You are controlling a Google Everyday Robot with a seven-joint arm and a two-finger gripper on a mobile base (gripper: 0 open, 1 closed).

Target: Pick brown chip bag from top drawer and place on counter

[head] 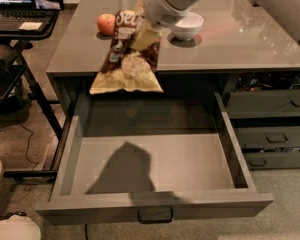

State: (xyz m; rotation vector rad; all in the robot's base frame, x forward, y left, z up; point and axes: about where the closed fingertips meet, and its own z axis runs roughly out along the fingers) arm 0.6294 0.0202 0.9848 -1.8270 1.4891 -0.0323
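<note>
The brown chip bag hangs in the air above the back left of the open top drawer, level with the front edge of the counter. Its pale yellow bottom end points down. My gripper is shut on the bag's upper part, with the white arm coming in from the upper right. The drawer's grey floor holds only the bag's shadow. Its pull handle is at the front.
A red apple and a white bowl sit on the counter behind the bag. Narrower drawers are at the right. A desk with a laptop stands at the left.
</note>
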